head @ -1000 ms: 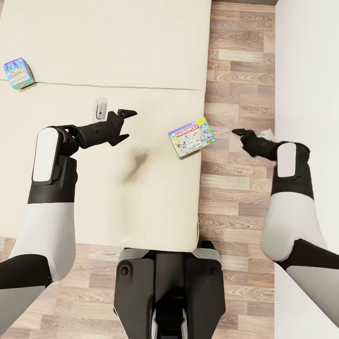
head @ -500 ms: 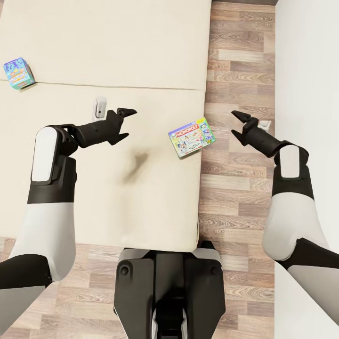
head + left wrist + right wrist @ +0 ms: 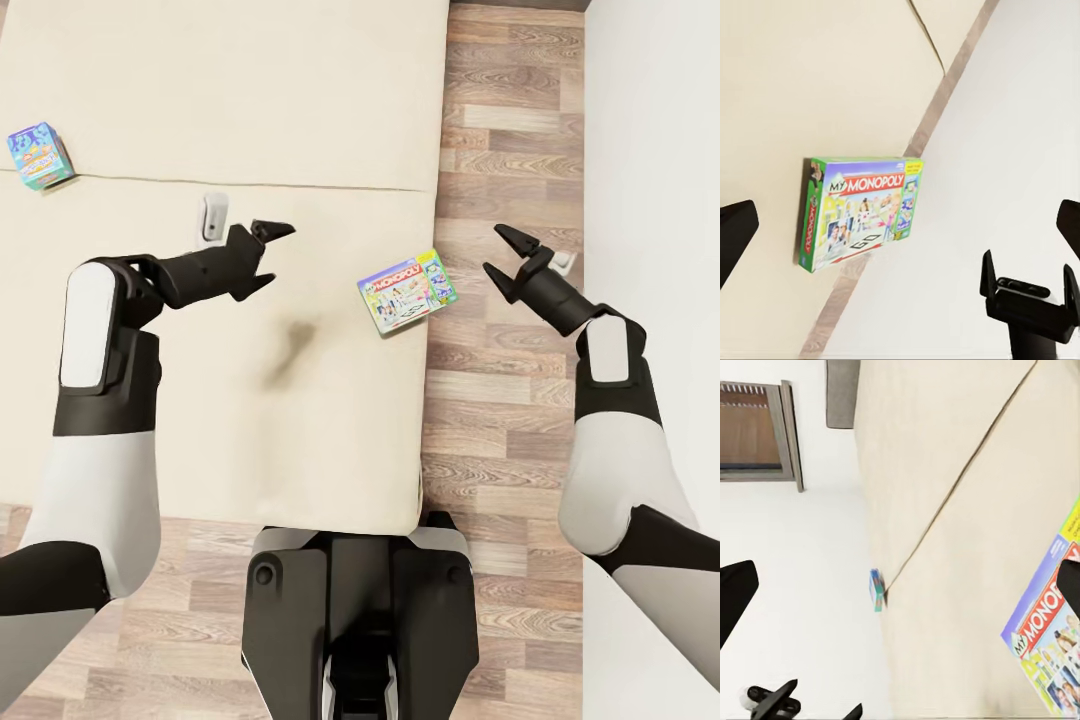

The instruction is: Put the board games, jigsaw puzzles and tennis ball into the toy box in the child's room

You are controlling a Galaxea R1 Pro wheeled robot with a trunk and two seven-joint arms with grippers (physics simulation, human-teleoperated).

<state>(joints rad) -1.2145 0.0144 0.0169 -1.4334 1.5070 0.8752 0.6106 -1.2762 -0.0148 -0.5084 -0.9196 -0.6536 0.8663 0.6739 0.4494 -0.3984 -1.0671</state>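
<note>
Large low bed (image 3: 230, 120), plain beige mattress with 1 seam across it, sits under and ahead of the left hand; its right edge runs between the 2 hands. Wood-plank floor (image 3: 500, 140) runs alongside the bed, under the right hand, with a white wall (image 3: 650, 120) beyond it on the right.

Left hand (image 3: 268, 254), black, hovers over the mattress, fingers spread, nothing between them. Right hand (image 3: 508, 257), black, hovers over the floor just off the bed's edge, fingers spread too, empty.

Green-edged flat board game box reading "Monopoly" (image 3: 407, 291) lies flat on the mattress at its right edge, between the 2 hands, nearer the right hand, apart from both. Left wrist view has it face-up (image 3: 859, 210), a little of 1 corner over the bed's edge, with the right hand (image 3: 1028, 289) beyond it. Right wrist view shows its corner (image 3: 1050, 652).

Small blue printed board game box (image 3: 40, 156) sits on the mattress by the seam, well away to the far left of the left hand; seen small at the seam's end in the right wrist view (image 3: 877, 589).
</note>
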